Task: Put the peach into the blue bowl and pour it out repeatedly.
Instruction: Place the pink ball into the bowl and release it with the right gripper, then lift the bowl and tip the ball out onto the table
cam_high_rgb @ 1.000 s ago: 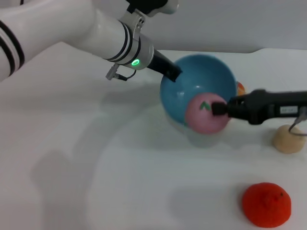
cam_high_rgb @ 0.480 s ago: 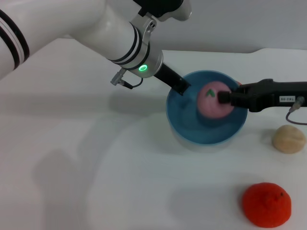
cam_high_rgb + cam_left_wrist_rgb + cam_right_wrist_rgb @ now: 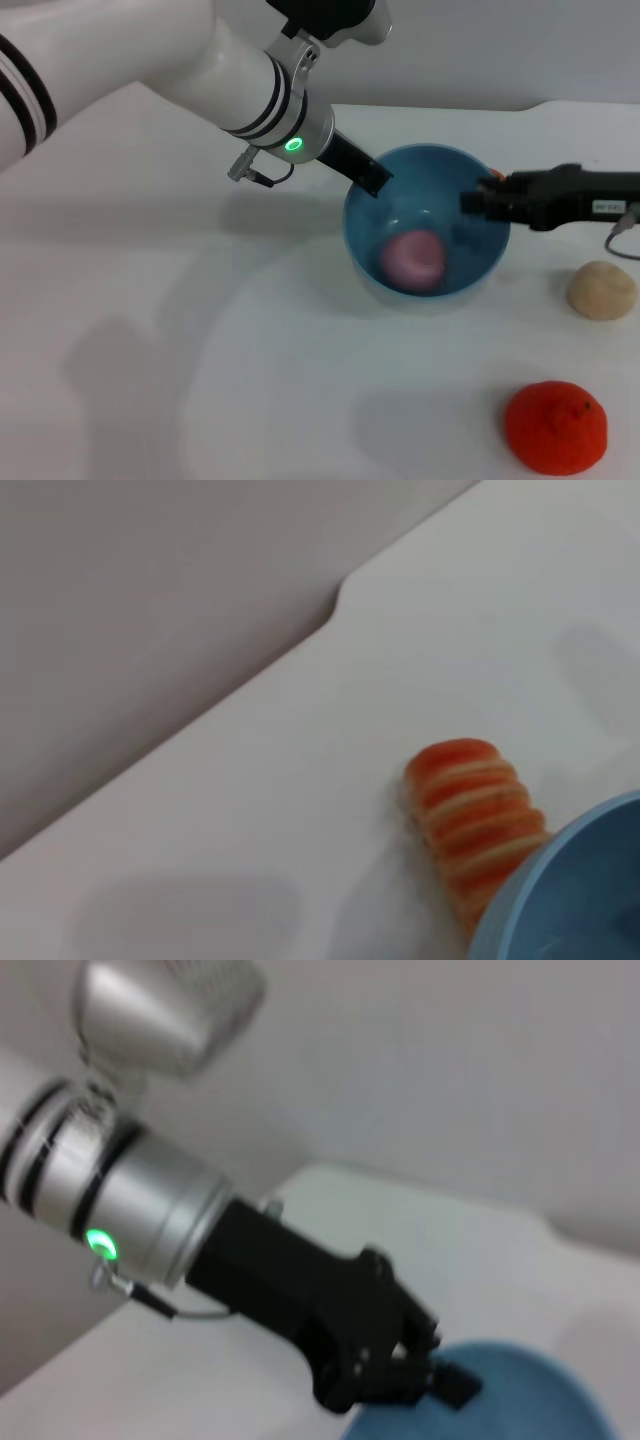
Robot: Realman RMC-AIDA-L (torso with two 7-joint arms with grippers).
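While bright orange bumpy fruit (image 3: 555,427) sits nearest on white table (image 3: 200,380), beige-tan round ball (image 3: 602,290) lies beyond it at right. Pink-mauve rounded peach (image 3: 412,258) rests loose inside light blue glossy plastic bowl (image 3: 470,270), upright mid-table. Right gripper (image 3: 474,200) hovers over bowl's right rim, holds nothing; opening can't be told. Left gripper (image 3: 372,180) clamped on far-left rim. Orange-and-cream striped toy (image 3: 473,815) lies behind bowl, touching it.

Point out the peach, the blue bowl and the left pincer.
peach (image 3: 412,258): head view, its pink top, lying inside the bowl.
blue bowl (image 3: 428,152): head view, far rim.
left pincer (image 3: 371,181): head view, black tip clamped on the bowl's rim.
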